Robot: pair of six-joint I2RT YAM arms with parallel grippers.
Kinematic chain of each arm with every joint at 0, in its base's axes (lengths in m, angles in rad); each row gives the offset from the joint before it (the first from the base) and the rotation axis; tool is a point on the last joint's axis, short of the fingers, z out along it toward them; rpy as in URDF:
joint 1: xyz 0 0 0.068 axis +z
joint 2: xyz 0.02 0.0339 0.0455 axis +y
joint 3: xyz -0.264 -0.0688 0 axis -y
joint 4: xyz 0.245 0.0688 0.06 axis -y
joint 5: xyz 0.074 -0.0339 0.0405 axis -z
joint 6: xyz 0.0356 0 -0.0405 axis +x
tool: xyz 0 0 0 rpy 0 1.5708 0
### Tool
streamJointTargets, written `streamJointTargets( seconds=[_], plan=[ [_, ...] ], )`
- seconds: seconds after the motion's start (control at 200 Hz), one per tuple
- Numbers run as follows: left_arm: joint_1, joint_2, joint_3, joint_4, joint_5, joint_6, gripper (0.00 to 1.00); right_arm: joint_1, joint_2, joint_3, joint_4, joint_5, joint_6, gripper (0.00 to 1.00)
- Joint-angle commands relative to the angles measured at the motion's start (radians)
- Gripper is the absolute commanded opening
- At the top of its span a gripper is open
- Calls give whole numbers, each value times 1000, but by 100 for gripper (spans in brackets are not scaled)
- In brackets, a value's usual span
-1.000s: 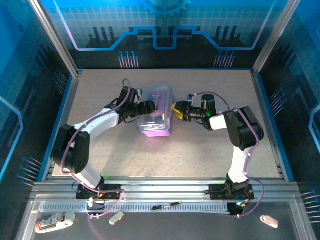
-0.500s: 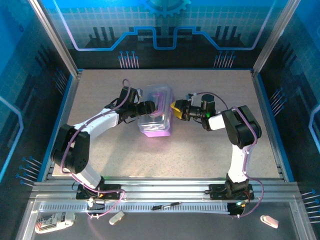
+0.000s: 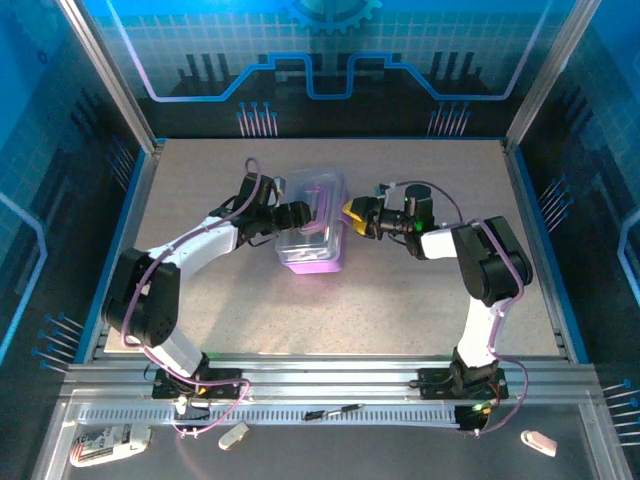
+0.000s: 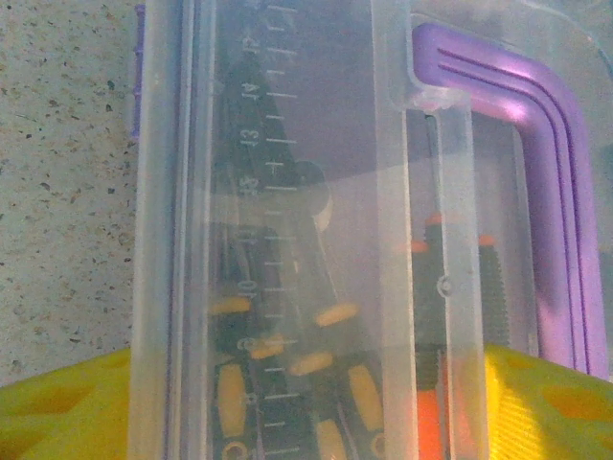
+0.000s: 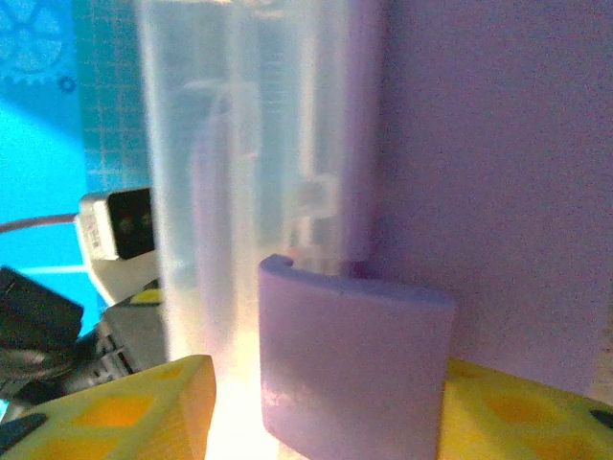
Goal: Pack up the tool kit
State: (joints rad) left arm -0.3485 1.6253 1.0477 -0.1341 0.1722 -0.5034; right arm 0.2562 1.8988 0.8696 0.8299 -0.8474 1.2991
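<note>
Case lid (image 4: 287,192): clear plastic, smooth, slightly hazy, moulded ruler ticks.
Handle (image 4: 565,240): purple plastic, glossy, ribbed lengthwise.
Case base (image 5: 498,144): opaque purple plastic, satin, smooth.
Latch (image 5: 354,364): same purple plastic, smooth, rounded top edge.
Screwdrivers (image 4: 330,316), seen thru lid: black handles w/ yellow and orange inserts, prob. plastic; finish too blurred to tell.
Finger pads (image 5: 124,402): yellow plastic, matt, fine parallel ridges.
Tabletop (image 3: 400,300): speckled grey-beige, matt, fine-grained, stone-like.
Arm shells (image 3: 195,242): white plastic, semi-gloss; joints black, matt.
Front rails (image 3: 330,385): aluminium extrusion, grooved, dull sheen.
Enclosure posts (image 3: 108,80): same metal.
Back panel (image 3: 420,50): blue, glossy.
</note>
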Motion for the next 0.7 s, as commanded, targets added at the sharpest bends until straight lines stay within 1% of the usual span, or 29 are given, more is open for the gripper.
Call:
streamJointTargets(
  seconds=[0.0, 0.13, 0.29, 0.46, 0.49, 0.695],
  plan=[
    [-7, 93, -62, -204, 4, 3, 70, 4, -40, 16, 43, -33, -26, 55],
    [-7, 90, -61, -204, 4, 4, 70, 3, -34, 16, 30, -20, -32, 50],
    [-7, 85, -60, -206, 4, 4, 70, 4, -38, 17, -42, -2, -81, 45],
    [-7, 81, -63, -208, 1, 5, 70, 0, -40, 16, -112, 15, -135, 43],
    [-7, 80, -66, -207, 3, 5, 70, 1, -38, -11, -116, 16, -139, 43],
    [-7, 73, -68, -207, 3, 5, 70, -12, -20, -23, -126, 22, -157, 43]
  ],
)
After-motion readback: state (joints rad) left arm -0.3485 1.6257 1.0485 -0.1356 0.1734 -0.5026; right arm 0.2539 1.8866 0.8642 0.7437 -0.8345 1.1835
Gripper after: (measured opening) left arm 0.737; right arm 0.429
